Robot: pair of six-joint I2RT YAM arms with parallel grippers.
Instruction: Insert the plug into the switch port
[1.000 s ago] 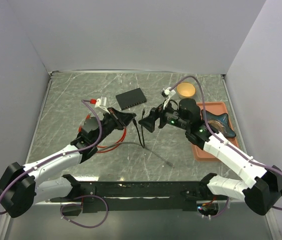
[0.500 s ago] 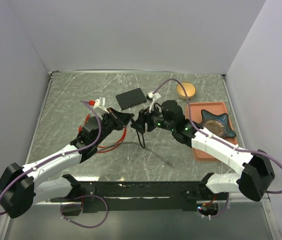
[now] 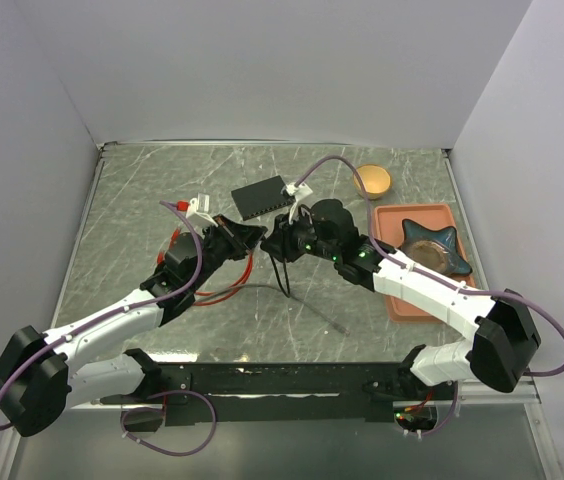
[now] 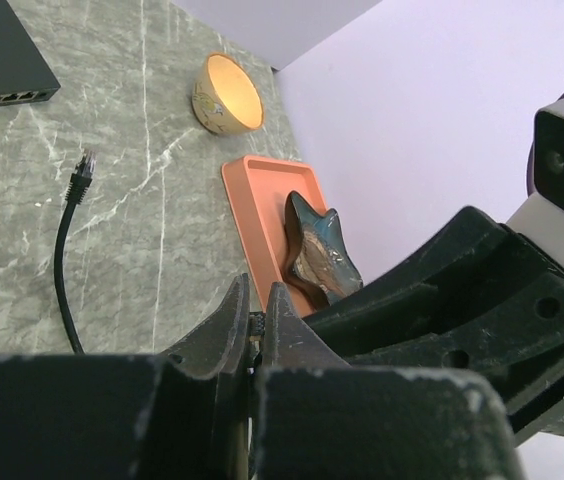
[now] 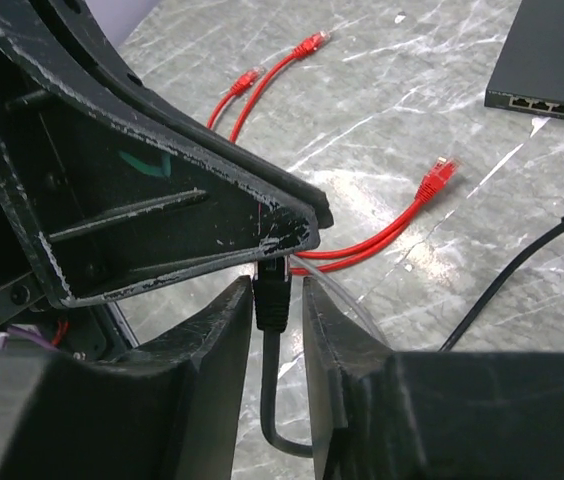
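Note:
My left gripper (image 3: 256, 236) hangs over the table's middle, shut on the plug (image 5: 272, 292) of a black cable (image 3: 281, 275). In the left wrist view the plug's tip (image 4: 254, 324) shows between the closed fingers. My right gripper (image 3: 275, 243) meets it from the right. Its jaws stand on either side of the plug's boot, one finger against it and a narrow gap at the other. The black switch (image 3: 262, 197) lies flat behind both grippers, its row of ports (image 5: 547, 103) facing them. The cable's other plug (image 4: 82, 166) sticks up loose above the table.
Red cables (image 5: 402, 225) lie on the marble under the left arm. An orange tray (image 3: 402, 300) with a dark star-shaped dish (image 3: 432, 245) sits at the right. A yellow bowl (image 3: 372, 181) stands behind the tray. Grey walls close in the table.
My right arm has swung left to the left gripper, and its jaws have narrowed from wide open to just around the plug. The left arm has kept its place and grip.

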